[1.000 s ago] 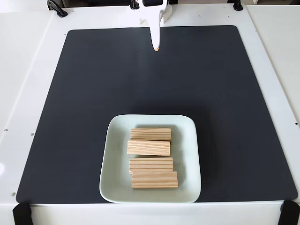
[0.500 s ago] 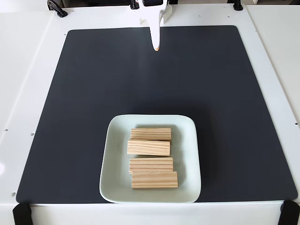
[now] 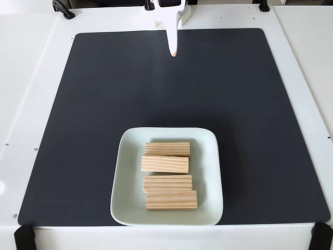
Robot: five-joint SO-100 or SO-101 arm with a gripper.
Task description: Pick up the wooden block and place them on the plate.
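In the fixed view, four wooden blocks (image 3: 167, 175) are seen lying side by side in the plate (image 3: 125, 177) at lower centre. They are judged light, stiff and best gripped across the narrow sides. The fingers (image 3: 173, 52), at top centre, appear closed and empty. The black mat (image 3: 93, 104) and white surface (image 3: 26, 78) are unobstructed.

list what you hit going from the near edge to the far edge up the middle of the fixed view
plate near rim → four wooden blocks, nearest, second, third, farthest → plate's far rim → bare black mat → hand, shut, at the mat's far edge
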